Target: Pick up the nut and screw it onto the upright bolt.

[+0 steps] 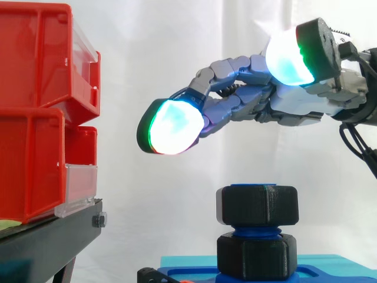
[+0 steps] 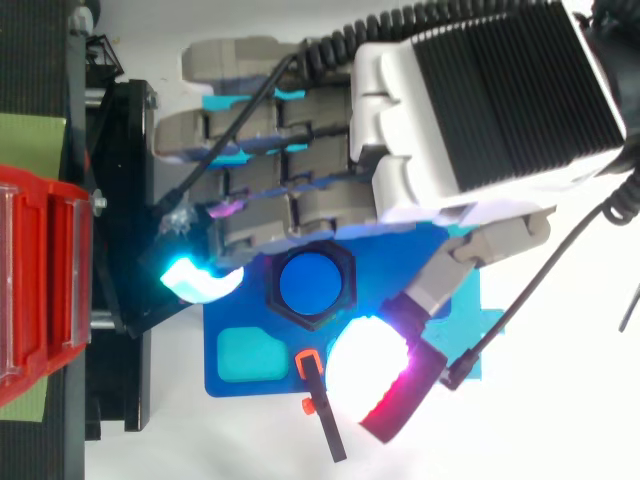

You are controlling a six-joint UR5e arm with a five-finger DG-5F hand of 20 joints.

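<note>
Side view: camera low, about level with the work, close in, facing a white curtain (image 1: pixel 177 47). Top view: camera overhead, close, looking straight down. Shared: black hexagonal plastic nut (image 1: pixel 257 204) on blue bolt (image 2: pixel 309 283), blue base plate (image 2: pixel 245 315), red plastic bins (image 1: pixel 35 118).

nut (image 1: pixel 258 204): on top of the upright bolt (image 1: pixel 257 227)
bolt: stands on the base (image 1: pixel 336 271)
hand (image 1: pixel 288 109): above the nut, apart
bins (image 1: pixel 35 118): stacked on the stand (image 1: pixel 47 242), left of the base
</note>
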